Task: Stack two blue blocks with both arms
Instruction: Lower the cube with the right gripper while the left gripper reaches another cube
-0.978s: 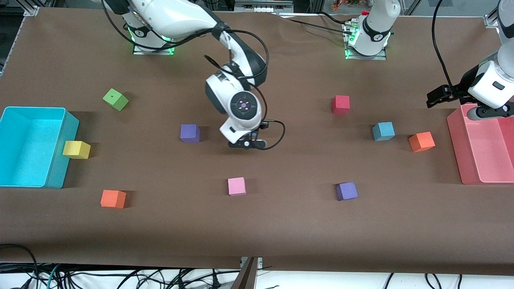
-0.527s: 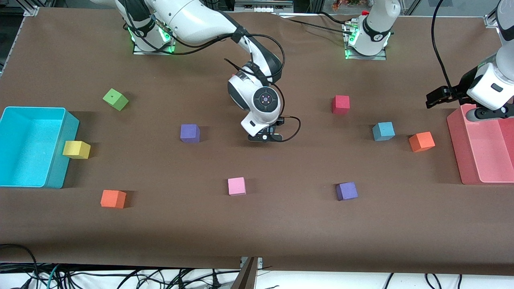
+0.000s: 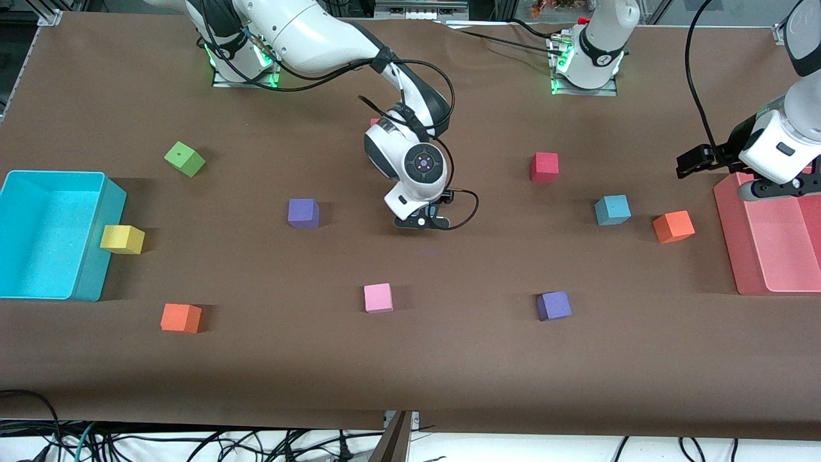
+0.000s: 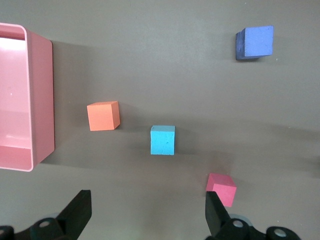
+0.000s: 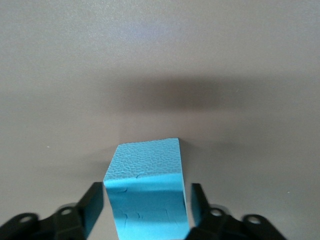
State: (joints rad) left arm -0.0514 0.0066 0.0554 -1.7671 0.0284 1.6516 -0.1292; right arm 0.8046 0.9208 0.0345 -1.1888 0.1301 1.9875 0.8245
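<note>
Nearest the camera lie an orange cube, a pink cube [image 3: 378, 298] and a purple cube [image 3: 553, 305]. Mid-table, the right gripper [image 3: 423, 221] points down, its jaws well apart around one blue block [image 5: 146, 192]. The second blue block [image 3: 612, 209] sits in open room beside an orange cube [image 3: 673, 226]. The left gripper [image 4: 145, 215] waits wide-jawed by the pink bin [image 3: 728, 237].

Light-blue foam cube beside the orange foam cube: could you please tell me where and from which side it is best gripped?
Probably from straight above, closing on two opposite side faces of the light-blue foam cube. It sits flat on the brown table, sides upright, and the orange foam cube stands apart, leaving room around it.
</note>
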